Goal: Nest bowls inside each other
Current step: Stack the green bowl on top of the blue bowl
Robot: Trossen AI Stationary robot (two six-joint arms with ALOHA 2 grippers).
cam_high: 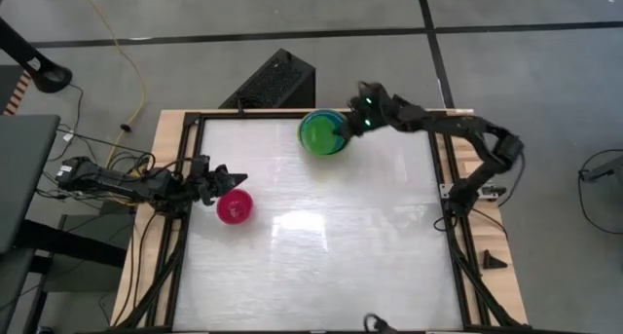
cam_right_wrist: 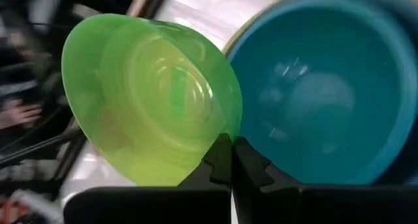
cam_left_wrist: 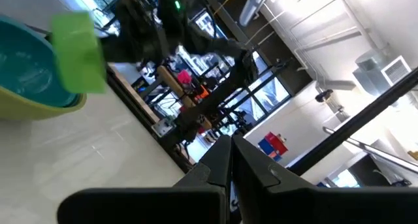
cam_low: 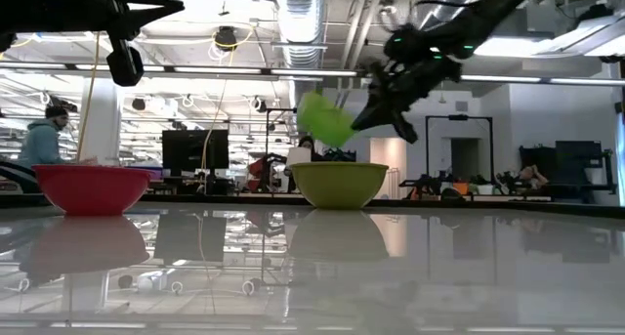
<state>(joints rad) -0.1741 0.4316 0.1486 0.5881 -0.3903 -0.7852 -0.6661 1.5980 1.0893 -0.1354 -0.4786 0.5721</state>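
A small bright green bowl (cam_right_wrist: 150,100) hangs tilted in my right gripper (cam_right_wrist: 230,160), just above a stack at the table's far side. In that stack a teal bowl (cam_right_wrist: 326,100) sits inside a large olive-green bowl (cam_low: 339,184), which rests on its base. A magenta-pink bowl (cam_high: 235,206) stands on its base near the table's left edge. My left gripper (cam_high: 229,175) hovers shut a little beyond the magenta bowl and touches nothing. My right gripper pinches the green bowl's rim (cam_right_wrist: 219,136) between its two fingers, on the side toward the stack. The fingers come from the table's right, slanting downward. The bowl is lifted clear and tipped on its side (cam_low: 325,118), its mouth toward the gripper, above the olive bowl's rim.
A black box (cam_high: 275,81) stands on the floor behind the table's far edge. The white tabletop (cam_high: 321,246) stretches wide in the middle and near half. Black frame rails (cam_high: 450,227) run along the table's sides.
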